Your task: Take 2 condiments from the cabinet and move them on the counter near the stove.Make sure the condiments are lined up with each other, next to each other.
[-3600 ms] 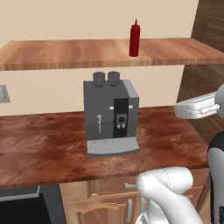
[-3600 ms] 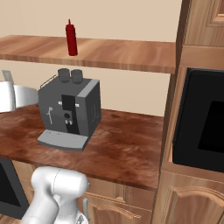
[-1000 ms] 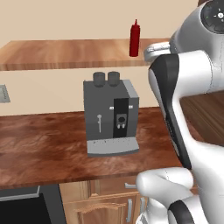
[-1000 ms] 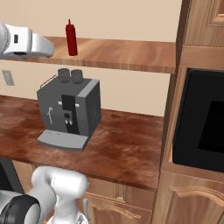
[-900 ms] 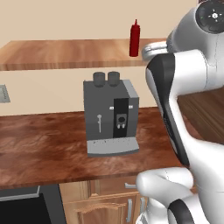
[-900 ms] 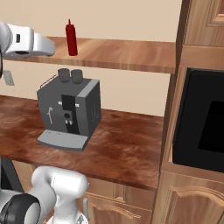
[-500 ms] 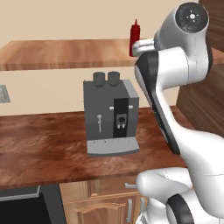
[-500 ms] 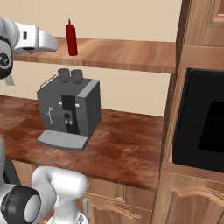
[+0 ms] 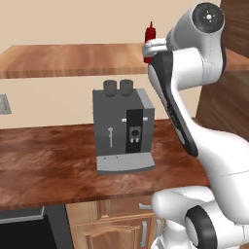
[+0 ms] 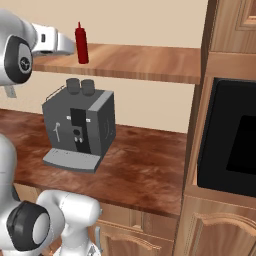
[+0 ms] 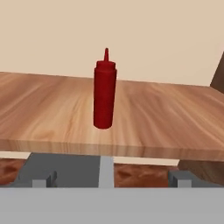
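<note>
One of the condiments, a red squeeze bottle [image 11: 105, 94] with a pointed nozzle, stands upright on the cabinet, a light-brown wood shelf [image 11: 166, 118]. My gripper [image 11: 112, 179] is level with the shelf's front edge, a short way in front of the bottle and aimed at it. It is open, its fingertips [image 11: 43, 179] wide apart with nothing between them. From the right base the hand [image 10: 56, 44] reaches in from the left, just beside the bottle [image 10: 81, 45]. From the left base my gripper hides the middle of the bottle [image 9: 150, 34]. The counter [image 9: 48, 165] lies below.
A grey coffee machine [image 9: 124, 129] stands on the counter under the shelf [image 10: 140, 62], right below my hand. A black stove corner [image 9: 24, 233] shows at the lower left. A tall wooden unit with a black built-in oven [image 10: 230, 140] closes the counter's right end.
The arm has swung up from the right side and carried the hand along the shelf front toward the red bottle. The gripper stayed open; the bottle has not moved.
</note>
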### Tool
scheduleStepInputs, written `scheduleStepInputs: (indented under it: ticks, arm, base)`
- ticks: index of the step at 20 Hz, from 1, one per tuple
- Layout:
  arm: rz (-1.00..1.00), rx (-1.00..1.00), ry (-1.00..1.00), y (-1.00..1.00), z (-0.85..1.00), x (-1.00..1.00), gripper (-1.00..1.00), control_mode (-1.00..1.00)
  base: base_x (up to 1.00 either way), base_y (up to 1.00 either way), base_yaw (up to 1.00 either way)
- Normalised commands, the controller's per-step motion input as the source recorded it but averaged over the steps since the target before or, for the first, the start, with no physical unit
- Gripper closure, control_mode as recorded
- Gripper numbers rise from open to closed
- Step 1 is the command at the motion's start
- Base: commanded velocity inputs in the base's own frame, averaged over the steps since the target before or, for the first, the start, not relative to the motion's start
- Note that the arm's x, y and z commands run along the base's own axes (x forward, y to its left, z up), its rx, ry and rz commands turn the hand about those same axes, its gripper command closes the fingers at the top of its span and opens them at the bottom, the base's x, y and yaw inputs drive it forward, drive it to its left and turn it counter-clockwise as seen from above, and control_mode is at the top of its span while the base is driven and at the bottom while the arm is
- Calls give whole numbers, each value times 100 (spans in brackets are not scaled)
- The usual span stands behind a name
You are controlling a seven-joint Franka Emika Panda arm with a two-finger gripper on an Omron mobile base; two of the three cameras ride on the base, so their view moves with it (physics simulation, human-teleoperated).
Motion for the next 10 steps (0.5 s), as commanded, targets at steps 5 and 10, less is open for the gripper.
scheduleStepInputs:
  ticks: [5, 10]
  arm:
    - [4, 0, -4, 0, 0, 23, -100, -100]
    - [4, 0, -9, 0, 0, 16, -100, -100]
  base:
    - [0, 0, 0]
    - [0, 0, 0]
